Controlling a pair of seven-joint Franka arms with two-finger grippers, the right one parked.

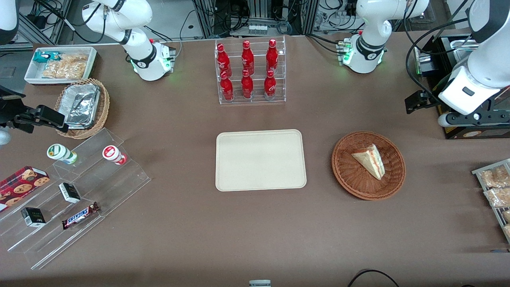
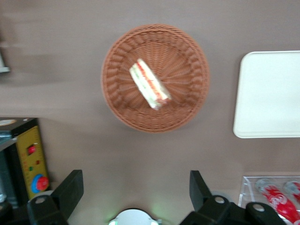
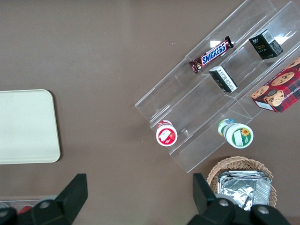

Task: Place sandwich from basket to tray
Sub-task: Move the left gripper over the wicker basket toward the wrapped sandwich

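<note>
The sandwich (image 1: 370,160) lies inside the round reddish-brown basket (image 1: 369,165) on the brown worktop (image 1: 255,223), its striped cut edge (red-pink and green layers) showing plainly in the left wrist view; it rests a little off the basket's middle, touching nothing but the wicker under it. The cream tray (image 1: 261,160) sits flat beside the basket, toward the parked arm's end of the worktop, with a strip of bare worktop between them; nothing lies on it. A clear rack of red bottles (image 1: 250,71) stands farther from the front camera than the tray. The pincer (image 2: 133,194) hangs high above the worktop, farther from the front camera than the basket, well apart from the sandwich; its two dark fingers (image 2: 69,190) stand wide apart and hold nothing.
</note>
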